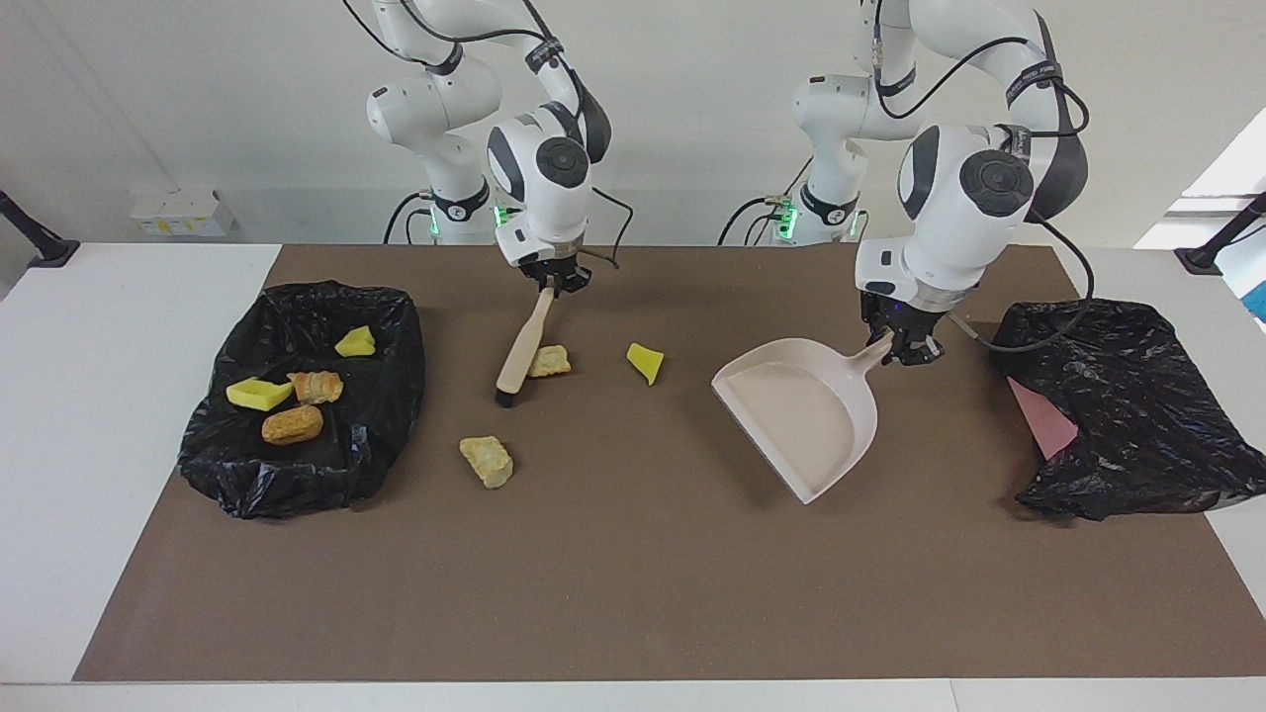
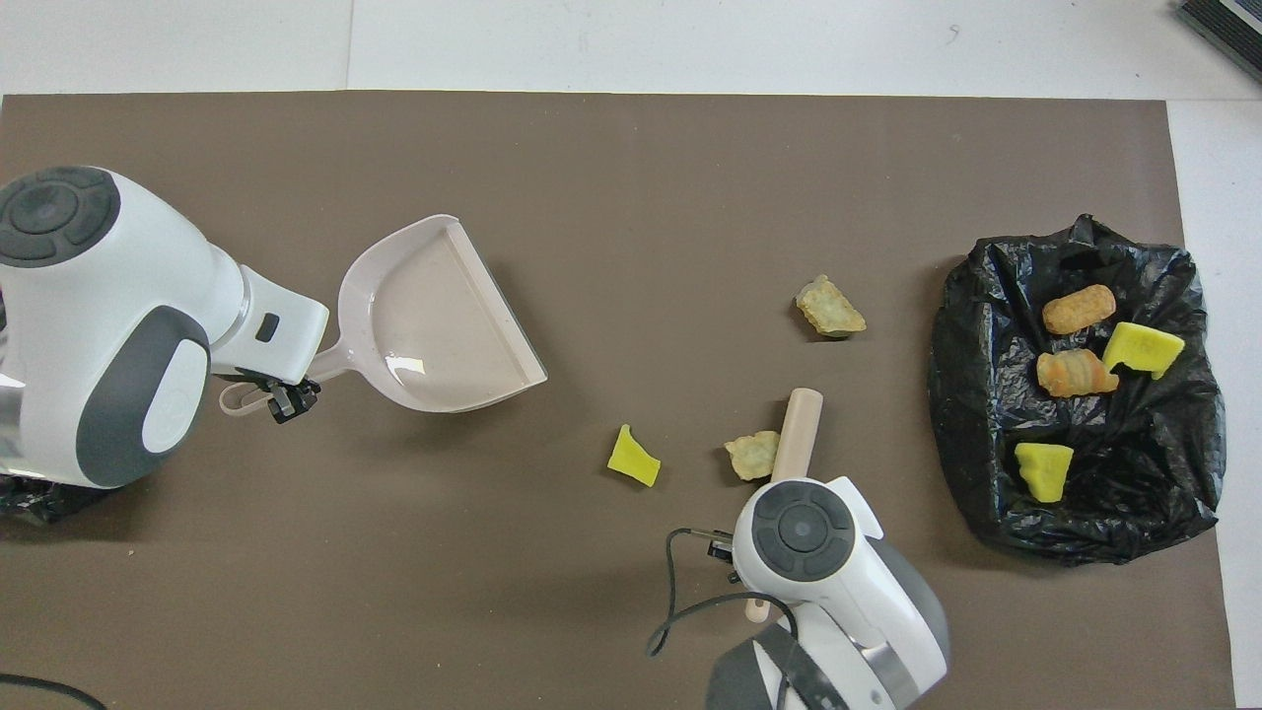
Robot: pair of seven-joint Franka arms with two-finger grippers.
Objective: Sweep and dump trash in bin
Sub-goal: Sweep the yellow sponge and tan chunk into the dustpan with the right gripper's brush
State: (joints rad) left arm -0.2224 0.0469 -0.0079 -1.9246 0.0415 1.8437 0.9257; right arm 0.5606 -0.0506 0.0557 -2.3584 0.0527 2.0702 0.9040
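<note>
Now: brush down among 3 loose scraps

Right gripper (image 1: 557,282) pinches the brush (image 1: 522,346) handle top, bristle end on the mat, touching a tan lump (image 1: 550,361). Yellow sponge chunk (image 1: 646,362) beside it; 2nd tan lump (image 1: 487,461) farther from the robots. Left gripper (image 1: 902,343) clamps the dustpan (image 1: 796,415) handle. Four pcs lie in the black bag-lined bin (image 1: 391,396), right arm's end.

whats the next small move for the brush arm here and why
Probably a short sweep by the right gripper, pushing the brush against the tan lump beside it, toward the dustpan that the left gripper holds. The lump and the yellow chunk lie between brush and pan, which holds nothing.
</note>
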